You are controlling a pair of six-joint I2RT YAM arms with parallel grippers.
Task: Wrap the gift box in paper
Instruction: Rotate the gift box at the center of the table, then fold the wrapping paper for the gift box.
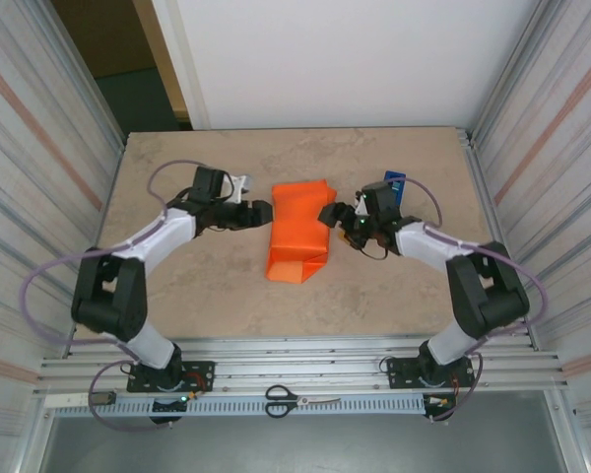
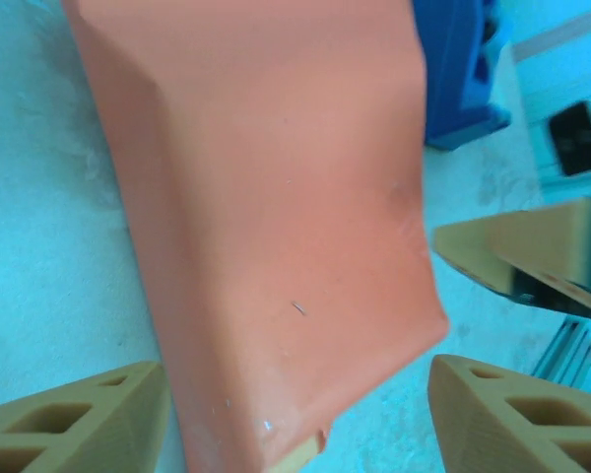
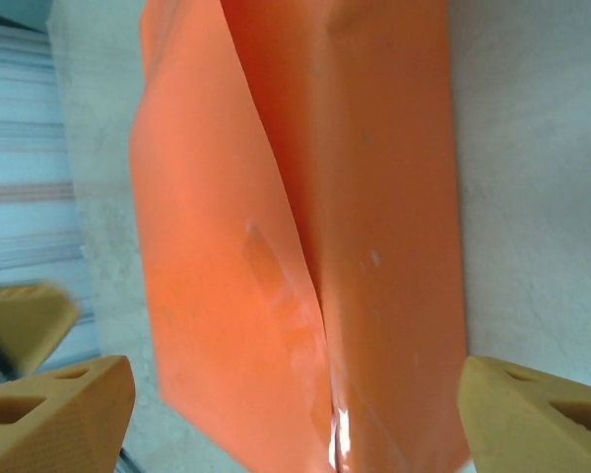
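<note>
The paper [image 1: 297,232] lies at the centre of the table [image 1: 207,286], folded into a long, flat-sided parcel. The gift box is hidden inside it, presumably toward the far end. The sheet is thin, matte orange and sharply creased. In the right wrist view an overlapping seam runs lengthwise, and the near end shows a triangular tuck.

The left gripper [image 1: 263,212] stands just beside the parcel's left flank and the right gripper [image 1: 327,214] just beside its right flank, probably to press the side folds flat. Both jaws are released, with tan fingers [image 3: 59,404] spread and grasping nothing.

A blue tape dispenser [image 1: 395,181] stands behind the right gripper. Scissors [image 1: 300,400] lie on the near rail.
</note>
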